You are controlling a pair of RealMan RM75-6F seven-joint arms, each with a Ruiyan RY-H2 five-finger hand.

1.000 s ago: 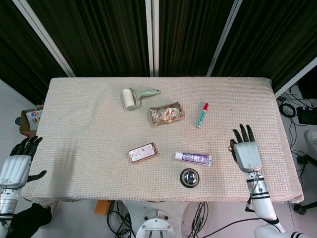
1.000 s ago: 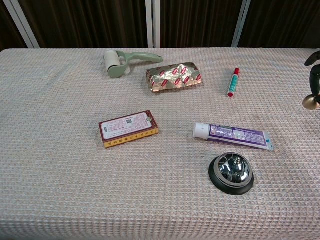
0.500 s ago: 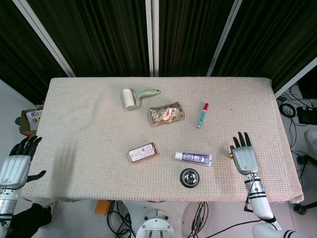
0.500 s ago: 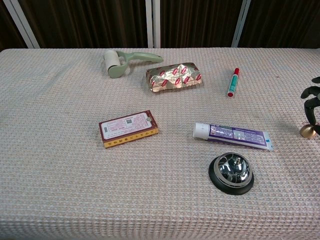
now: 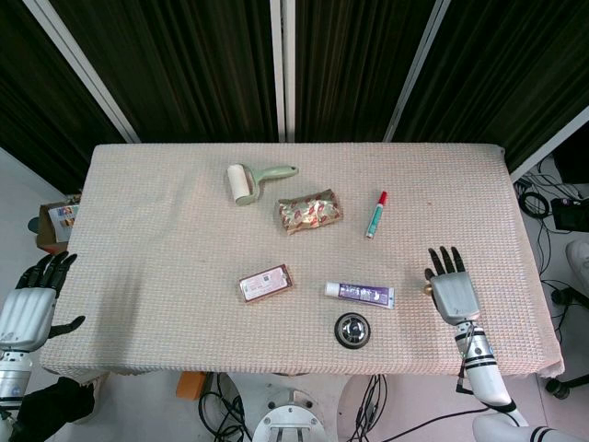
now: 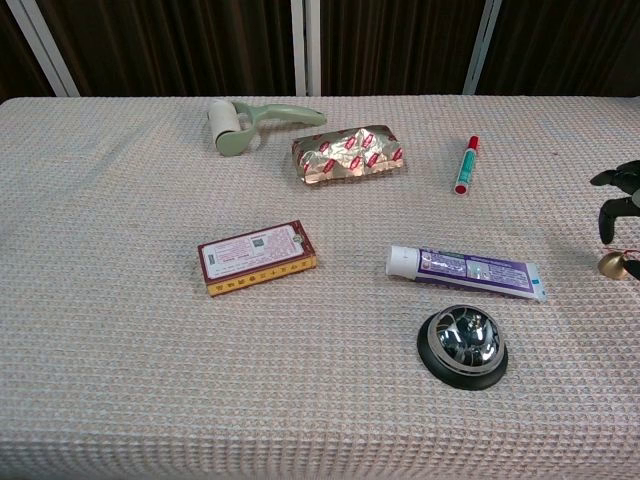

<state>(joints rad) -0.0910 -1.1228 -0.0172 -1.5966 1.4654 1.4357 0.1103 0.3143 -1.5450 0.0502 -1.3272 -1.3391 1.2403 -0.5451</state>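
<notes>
The table (image 5: pixel 138 230) carries all; right hand (image 5: pixel 453 290) hovers near its right edge, fingers spread, empty; left hand (image 5: pixel 29 308) idles open off the left edge; nearest, the small gold bell beside it. Release, I judge; next calls for withdrawing from it.

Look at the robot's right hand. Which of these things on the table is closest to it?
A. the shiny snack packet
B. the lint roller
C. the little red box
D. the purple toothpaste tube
D: the right hand hovers open over the table's right side, and the purple toothpaste tube lies just beside it, nearer than the other three.
</notes>
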